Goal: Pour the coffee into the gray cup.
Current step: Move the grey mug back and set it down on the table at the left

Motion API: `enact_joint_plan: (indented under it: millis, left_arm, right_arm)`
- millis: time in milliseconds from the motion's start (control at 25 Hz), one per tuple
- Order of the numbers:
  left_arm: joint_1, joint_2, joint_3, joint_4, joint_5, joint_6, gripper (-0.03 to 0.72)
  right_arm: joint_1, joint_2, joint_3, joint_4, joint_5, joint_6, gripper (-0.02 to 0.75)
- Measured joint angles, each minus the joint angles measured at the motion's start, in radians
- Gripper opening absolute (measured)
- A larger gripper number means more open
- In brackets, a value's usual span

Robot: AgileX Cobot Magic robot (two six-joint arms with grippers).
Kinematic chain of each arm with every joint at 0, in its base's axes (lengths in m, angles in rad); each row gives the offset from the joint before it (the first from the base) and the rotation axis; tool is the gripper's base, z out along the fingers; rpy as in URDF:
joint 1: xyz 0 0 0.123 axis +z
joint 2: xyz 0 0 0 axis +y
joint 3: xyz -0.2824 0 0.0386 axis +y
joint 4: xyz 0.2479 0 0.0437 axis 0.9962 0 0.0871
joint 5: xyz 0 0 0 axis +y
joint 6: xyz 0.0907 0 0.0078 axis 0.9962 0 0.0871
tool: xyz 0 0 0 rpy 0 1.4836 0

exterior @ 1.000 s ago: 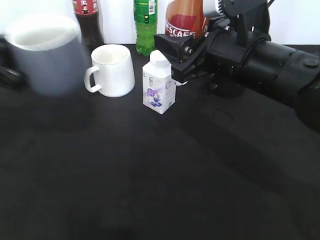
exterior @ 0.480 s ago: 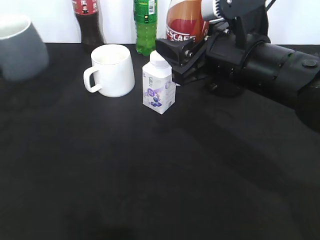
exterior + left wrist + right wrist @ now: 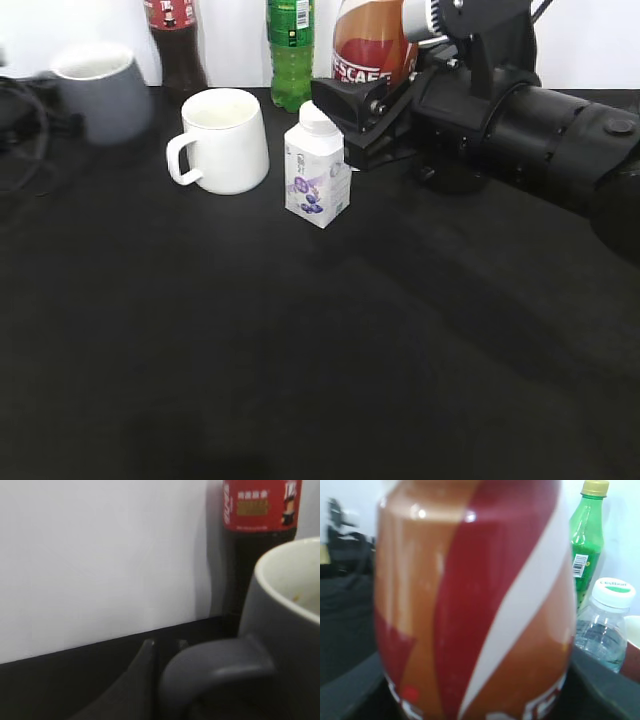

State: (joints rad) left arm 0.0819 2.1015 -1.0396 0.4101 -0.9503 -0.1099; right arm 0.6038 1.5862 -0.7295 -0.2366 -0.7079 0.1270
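On my exterior feed the right arm [image 3: 530, 120] fills the upper right, and its gripper [image 3: 365, 100] is clamped around the coffee bottle [image 3: 372, 45], held off the black table [image 3: 320, 340] at the back, just above and behind the small white carton [image 3: 317, 175]; on the right wrist feed the label [image 3: 475, 595] fills the picture. The white mug [image 3: 222, 140] stands left of the carton, with the cola bottle [image 3: 175, 40] and green bottle [image 3: 291, 50] at the back wall. The gray cup [image 3: 100, 90] sits at the far left, blurred, its handle [image 3: 215, 675] close before my left wrist camera beside a dark finger [image 3: 135, 680], and that gripper grips it.
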Motion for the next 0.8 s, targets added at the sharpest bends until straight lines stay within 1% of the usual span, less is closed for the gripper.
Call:
enact_joint_plan:
  millis: [120, 320, 360, 400, 520, 560, 640, 800]
  left_arm:
    - [0.0, 0.062, -0.064, 0.006, 0.022, 0.0, 0.064]
    - [0.0, 0.116, -0.106, 0.032, 0.053, 0.0, 0.064]
    - [0.0, 0.116, -0.106, 0.032, 0.055, -0.001, 0.073]
    - [0.0, 0.116, -0.109, 0.033, 0.053, -0.007, 0.102]
    - [-0.001, 0.116, -0.115, 0.032, 0.054, -0.012, 0.224]
    - [-0.001, 0.116, -0.115, 0.033, 0.055, -0.014, 0.242]
    - [-0.001, 0.114, -0.115, 0.05, 0.057, -0.015, 0.25]
    - [0.0, 0.058, -0.035, 0.054, 0.062, -0.016, 0.253]
  right_arm:
    - [0.0, 0.0, 0.0, 0.0, 0.0, 0.0, 0.533]
    - [0.0, 0.0, 0.0, 0.0, 0.0, 0.0, 0.533]
    - [0.0, 0.0, 0.0, 0.0, 0.0, 0.0, 0.533]
    - [0.0, 0.0, 0.0, 0.0, 0.0, 0.0, 0.533]
    - [0.0, 0.0, 0.0, 0.0, 0.0, 0.0, 0.533]
    - [0.0, 0.0, 0.0, 0.0, 0.0, 0.0, 0.533]
    - [0.0, 0.0, 0.0, 0.0, 0.0, 0.0, 0.533]
    - [0.0, 0.0, 0.0, 0.0, 0.0, 0.0, 0.533]
